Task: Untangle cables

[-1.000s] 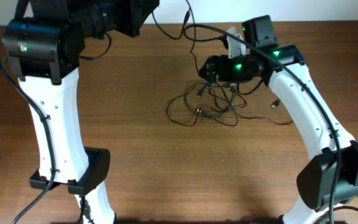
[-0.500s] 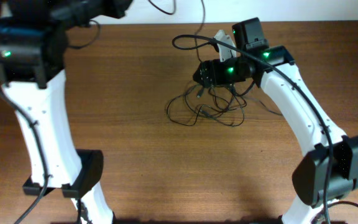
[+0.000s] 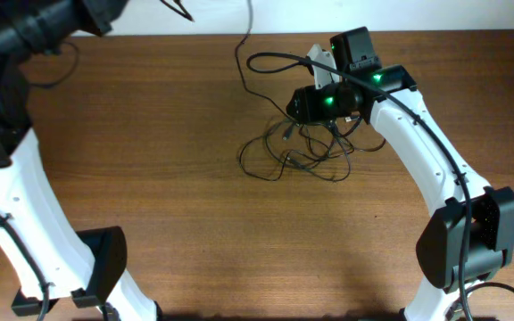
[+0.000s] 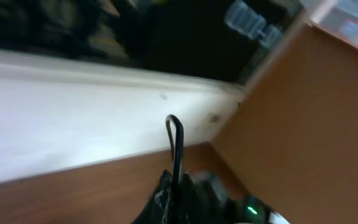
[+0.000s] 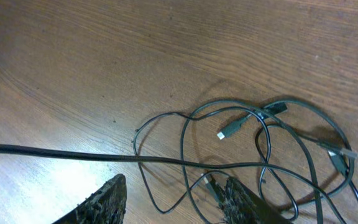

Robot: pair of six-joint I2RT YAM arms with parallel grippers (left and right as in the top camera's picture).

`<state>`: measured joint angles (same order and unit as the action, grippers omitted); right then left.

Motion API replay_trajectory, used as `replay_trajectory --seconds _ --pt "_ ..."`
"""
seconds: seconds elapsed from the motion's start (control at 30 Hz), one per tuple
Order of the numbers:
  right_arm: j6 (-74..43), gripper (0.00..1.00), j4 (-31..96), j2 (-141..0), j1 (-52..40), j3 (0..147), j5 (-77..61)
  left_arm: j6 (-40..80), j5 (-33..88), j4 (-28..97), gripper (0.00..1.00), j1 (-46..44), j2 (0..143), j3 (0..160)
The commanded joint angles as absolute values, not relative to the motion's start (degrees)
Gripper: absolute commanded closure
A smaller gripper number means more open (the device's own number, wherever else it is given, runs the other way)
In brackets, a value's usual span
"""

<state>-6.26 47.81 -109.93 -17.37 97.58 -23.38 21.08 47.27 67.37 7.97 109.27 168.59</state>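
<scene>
The cables (image 3: 298,154) lie as a loose clump of thin black cords with small plugs on the wooden table, at centre right. In the right wrist view the cables (image 5: 232,129) loop just ahead of my fingers. My right gripper (image 3: 296,105) hovers at the clump's far edge. In the right wrist view it (image 5: 176,202) is open, with strands lying between the fingertips. One strand (image 3: 238,55) rises from the clump to the top edge. My left gripper (image 4: 174,194) is shut on a cord loop (image 4: 176,140), high up and out of the overhead view.
The wooden table (image 3: 186,205) ends at a white wall along its far edge (image 3: 194,18). The left arm's white link (image 3: 25,214) stands at the left. A thicker black arm cable (image 3: 270,59) loops by the right wrist.
My left arm has swung left and up, its gripper leaving the overhead view, and the lifted strand has followed toward the top edge. The right gripper has stayed by the clump.
</scene>
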Motion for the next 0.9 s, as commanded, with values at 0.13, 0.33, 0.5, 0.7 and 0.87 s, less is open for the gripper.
replay_trajectory --seconds 0.13,0.33,0.5,0.7,0.87 --pt "-11.55 0.49 52.21 -110.04 -17.50 97.27 -14.74 21.93 21.71 65.69 1.00 29.04 109.27 168.57" --pt "-15.84 0.49 53.89 -110.04 -16.38 97.27 -12.58 22.72 2.33 72.99 1.00 43.31 109.71 168.46" --pt "-16.38 0.49 54.59 -110.04 -15.99 97.27 -12.32 25.98 -9.91 78.13 1.00 49.10 109.78 167.92" --pt "-16.38 0.48 54.76 -110.04 -15.99 97.27 -12.36 27.40 -9.96 81.60 1.00 50.78 109.82 165.62" --pt "-16.38 0.48 55.61 -110.04 -15.99 97.27 -12.38 27.09 -9.93 83.05 1.00 50.37 109.82 158.98"
